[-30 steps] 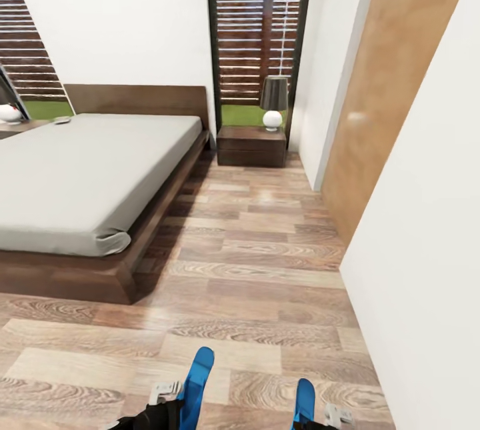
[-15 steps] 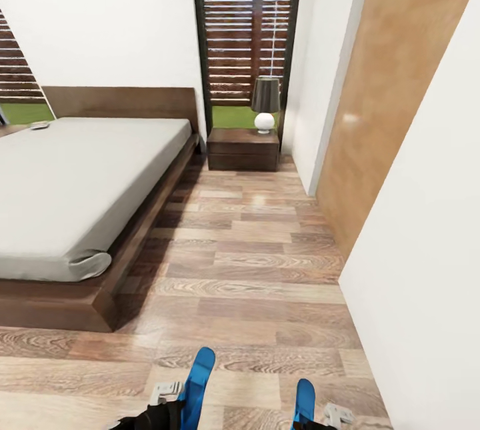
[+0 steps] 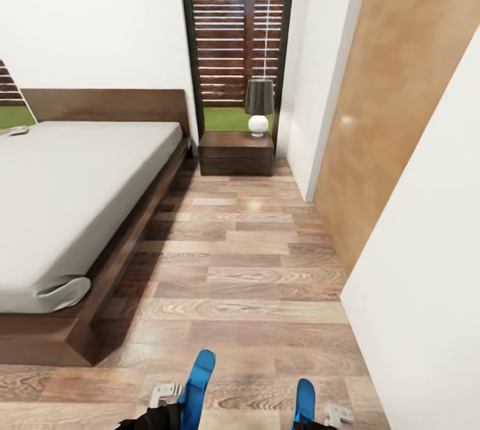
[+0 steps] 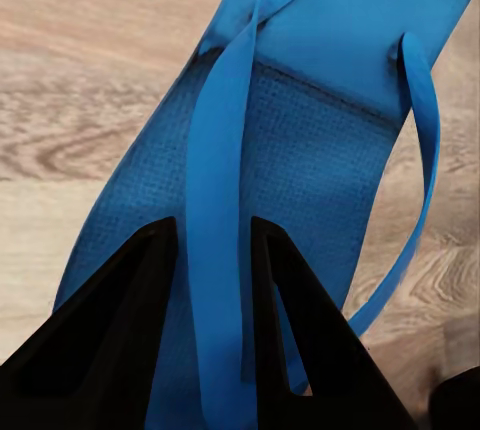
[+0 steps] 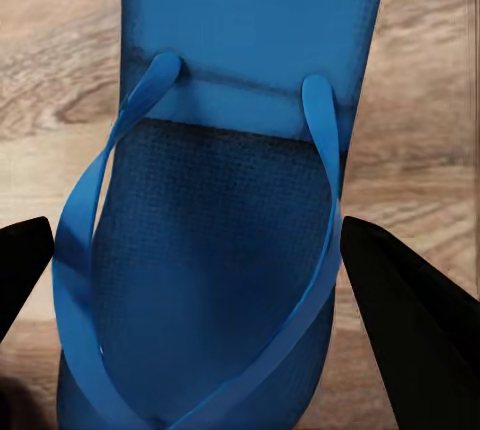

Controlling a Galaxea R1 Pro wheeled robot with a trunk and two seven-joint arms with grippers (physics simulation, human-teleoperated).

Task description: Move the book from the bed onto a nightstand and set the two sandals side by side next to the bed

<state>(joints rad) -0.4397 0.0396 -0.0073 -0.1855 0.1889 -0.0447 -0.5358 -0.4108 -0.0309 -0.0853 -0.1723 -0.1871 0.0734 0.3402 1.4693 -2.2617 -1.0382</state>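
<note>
Low in the head view, my left gripper (image 3: 172, 400) carries one blue sandal (image 3: 199, 382) and my right gripper (image 3: 320, 417) carries the other sandal (image 3: 305, 403). In the left wrist view the left gripper (image 4: 212, 235) is shut on a strap of its sandal (image 4: 330, 150). The right gripper (image 5: 195, 240) clasps its sandal (image 5: 225, 240) across the sole, above the floor. The bed (image 3: 73, 183) lies at the left, and a nightstand (image 3: 237, 153) stands beside its headboard. A small flat thing, perhaps the book (image 3: 17, 130), rests on the mattress's far corner.
A lamp (image 3: 259, 107) with a dark shade stands on the nightstand, in front of a tall black-framed window (image 3: 237, 37). A wooden door panel (image 3: 393, 117) and white wall (image 3: 433, 283) close the right side. A plank floor (image 3: 247, 263) aisle runs between bed and wall.
The whole picture has shifted: the bed and nightstand slid left in the view as the camera moved. Both sandals stay in the grippers as before.
</note>
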